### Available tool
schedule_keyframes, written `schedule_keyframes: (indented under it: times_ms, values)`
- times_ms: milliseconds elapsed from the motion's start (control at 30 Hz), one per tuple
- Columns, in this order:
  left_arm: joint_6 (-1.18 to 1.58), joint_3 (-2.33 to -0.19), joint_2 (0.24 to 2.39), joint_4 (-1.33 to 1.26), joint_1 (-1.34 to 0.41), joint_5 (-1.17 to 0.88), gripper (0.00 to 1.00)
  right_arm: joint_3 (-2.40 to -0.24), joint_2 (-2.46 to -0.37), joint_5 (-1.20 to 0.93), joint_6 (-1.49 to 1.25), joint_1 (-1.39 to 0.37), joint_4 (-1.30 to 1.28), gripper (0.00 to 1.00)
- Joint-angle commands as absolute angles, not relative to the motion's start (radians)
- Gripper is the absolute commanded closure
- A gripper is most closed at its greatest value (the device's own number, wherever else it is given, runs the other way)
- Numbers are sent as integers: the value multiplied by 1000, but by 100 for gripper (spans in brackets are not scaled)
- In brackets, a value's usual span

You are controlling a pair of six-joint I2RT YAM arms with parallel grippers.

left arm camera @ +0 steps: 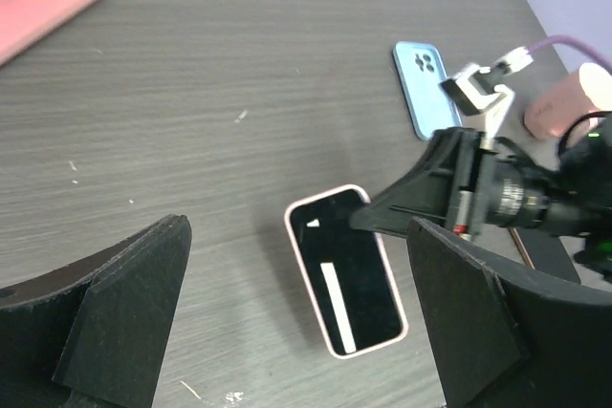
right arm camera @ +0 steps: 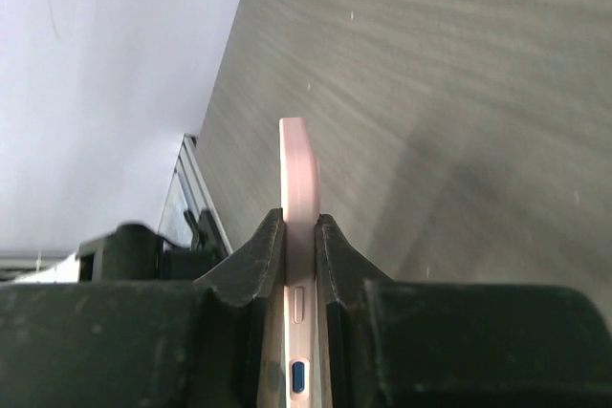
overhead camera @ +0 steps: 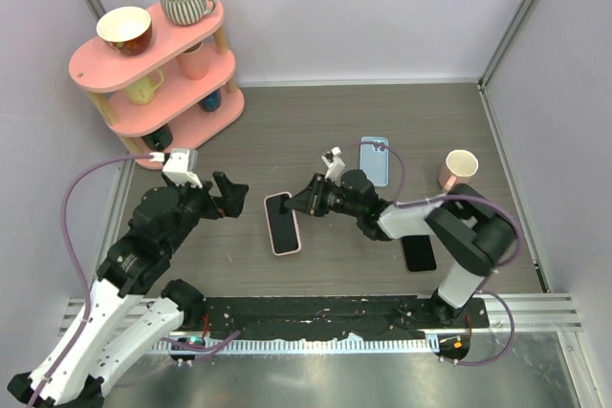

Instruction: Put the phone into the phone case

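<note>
Three phone-shaped things: the phone (overhead camera: 283, 224) sits in a pink case (right arm camera: 298, 179) mid-table, right gripper (overhead camera: 295, 205) clamped on its 1 o'clock edge; blue case (overhead camera: 375, 160) at 1 o'clock, black phone (overhead camera: 419, 253) at 4. Left gripper (overhead camera: 222, 198) spread, empty.

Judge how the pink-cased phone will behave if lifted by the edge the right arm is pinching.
Likely stiff: the pink-cased phone sticks straight out past the right gripper without sagging. Held at one end, the long slab may pivot or droop in the jaws. Its glossy screen and smooth sides look slippery, so a thin-edge pinch could slip.
</note>
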State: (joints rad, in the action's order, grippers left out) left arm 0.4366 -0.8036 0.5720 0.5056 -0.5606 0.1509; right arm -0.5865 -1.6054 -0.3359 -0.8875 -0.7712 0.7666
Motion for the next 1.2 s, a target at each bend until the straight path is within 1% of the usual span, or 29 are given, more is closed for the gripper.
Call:
schedule_keyframes:
  times_ms: [0, 33, 67, 100, 267, 400, 433, 500, 533, 567, 600, 667, 700, 767, 800, 867, 900, 967, 1000, 1067, 1133, 1167]
  values:
    - [405, -789, 479, 465, -558, 261, 0, -796, -1765, -324, -946, -778, 994, 99]
    - [406, -781, 466, 457, -558, 268, 0, -839, -1839, -316, -950, -776, 965, 99]
    - [407, -775, 451, 443, -558, 271, 0, -910, -1868, -296, -959, -778, 933, 99]
    - [407, -772, 436, 443, -558, 276, 0, -934, -1899, -276, -965, -781, 904, 99]
    - [405, -776, 429, 453, -558, 298, 0, -1009, -2043, -213, -1017, -784, 867, 99]
    - [422, -778, 442, 459, -558, 278, 0, -1045, -2105, -196, -1044, -784, 787, 99]
    - [423, -778, 448, 459, -558, 270, 0, -1042, -2109, -161, -1045, -782, 769, 98]
    - [422, -782, 448, 456, -558, 244, 0, -1043, -2105, -137, -1039, -782, 705, 91]
    - [420, -782, 443, 451, -558, 233, 0, -1042, -2096, -114, -1035, -781, 674, 80]
    - [419, -776, 440, 443, -558, 224, 0, -1040, -2082, -104, -1032, -781, 622, 75]
    - [419, -773, 436, 440, -558, 221, 0, -1039, -2050, -98, -1026, -781, 602, 67]
    - [419, -773, 428, 440, -558, 219, 0, -1035, -2007, -75, -1002, -778, 543, 63]
    - [419, -773, 426, 440, -558, 225, 0, -1042, -1987, -71, -990, -775, 447, 60]
    - [417, -775, 423, 442, -558, 230, 0, -1077, -1922, -61, -924, -762, 333, 57]
    - [416, -775, 422, 443, -558, 230, 0, -1092, -1899, -45, -890, -758, 189, 55]
    - [420, -772, 419, 443, -558, 229, 0, -1126, -1830, -5, -791, -739, 47, 52]
    - [422, -772, 419, 443, -558, 224, 0, -1129, -1804, 77, -760, -733, -86, 51]
    - [422, -770, 416, 442, -558, 221, 0, -1146, -1732, 167, -714, -718, -237, 50]
    - [422, -770, 413, 442, -558, 221, 0, -1160, -1712, 275, -681, -719, -405, 48]
    - [420, -773, 411, 445, -558, 229, 0, -1167, -1645, 388, -654, -715, -521, 46]
    - [420, -769, 400, 436, -558, 224, 0, -1151, -1609, 478, -611, -692, -633, 34]
    - [422, -765, 399, 433, -558, 213, 0, -1154, -1600, 489, -592, -674, -670, 29]
